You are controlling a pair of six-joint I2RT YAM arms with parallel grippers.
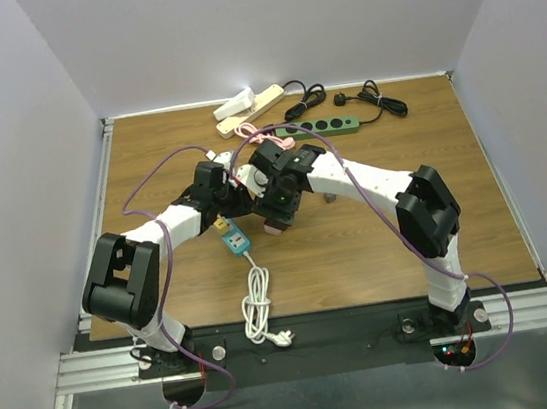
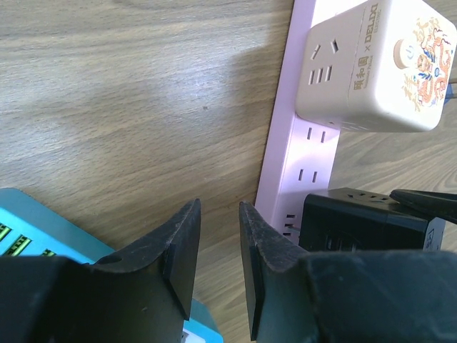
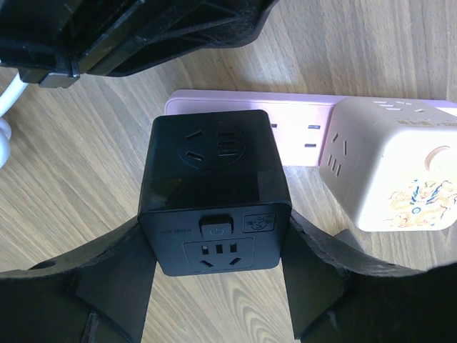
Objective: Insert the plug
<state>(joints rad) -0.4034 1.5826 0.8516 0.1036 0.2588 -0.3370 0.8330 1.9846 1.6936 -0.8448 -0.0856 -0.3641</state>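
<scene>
While the right claw point(image 3: 214, 246) grasps one black cube point(image 3: 214, 186), the left claw point(image 2: 220, 236) hangs released.
One cream cube point(image 3: 389, 168), one pink strip point(image 3: 300, 114).

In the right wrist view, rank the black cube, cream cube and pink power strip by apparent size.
1. black cube, though nearest the camera.
2. cream cube, cut off by the frame.
3. pink power strip, partly covered by both.

Pink power strip point(image 2: 300, 153) on wooden table point(image 2: 107, 107)
</scene>
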